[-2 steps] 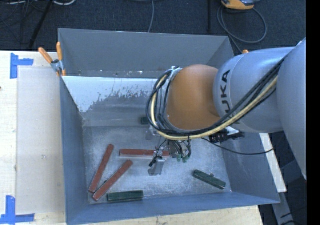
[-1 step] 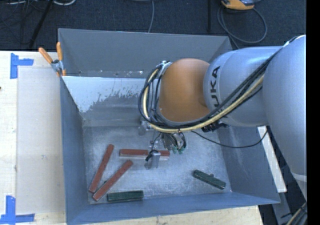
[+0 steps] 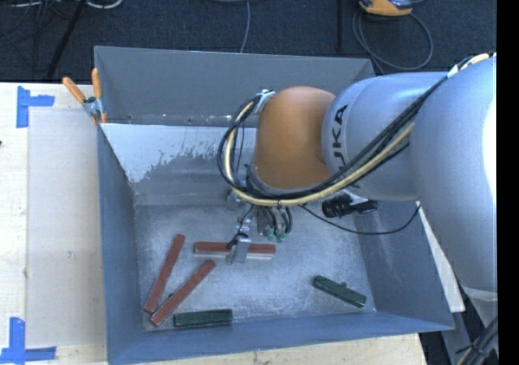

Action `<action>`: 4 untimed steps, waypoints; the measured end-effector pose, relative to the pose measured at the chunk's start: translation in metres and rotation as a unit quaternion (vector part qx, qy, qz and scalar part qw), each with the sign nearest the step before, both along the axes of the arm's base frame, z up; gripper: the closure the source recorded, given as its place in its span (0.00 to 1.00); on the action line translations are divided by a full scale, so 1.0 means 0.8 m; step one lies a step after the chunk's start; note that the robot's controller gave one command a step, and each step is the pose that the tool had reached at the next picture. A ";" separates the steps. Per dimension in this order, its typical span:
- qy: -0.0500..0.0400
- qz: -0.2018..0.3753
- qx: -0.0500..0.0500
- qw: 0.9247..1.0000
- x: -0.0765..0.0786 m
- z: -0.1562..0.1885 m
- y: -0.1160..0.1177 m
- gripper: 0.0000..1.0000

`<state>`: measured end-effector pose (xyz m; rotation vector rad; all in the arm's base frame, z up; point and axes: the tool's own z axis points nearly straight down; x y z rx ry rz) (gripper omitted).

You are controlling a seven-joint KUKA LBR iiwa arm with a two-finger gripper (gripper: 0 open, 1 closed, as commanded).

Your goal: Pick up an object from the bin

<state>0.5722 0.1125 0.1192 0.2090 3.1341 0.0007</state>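
The gripper (image 3: 241,251) is down at a long, flat, reddish-brown stick (image 3: 209,247) lying crosswise mid-floor of the bin (image 3: 203,96); clamped or gaping, I cannot tell.

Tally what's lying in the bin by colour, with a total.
Red-brown sticks: 3
Dark green sticks: 2
Total: 5
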 end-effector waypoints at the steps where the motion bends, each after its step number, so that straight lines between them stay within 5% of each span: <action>1: 0.001 0.070 0.000 0.998 0.003 -0.063 -0.030 0.00; 2: 0.000 -0.053 0.000 0.999 0.027 -0.061 0.004 1.00; 4: 0.002 -0.053 0.000 0.999 0.026 -0.057 0.004 1.00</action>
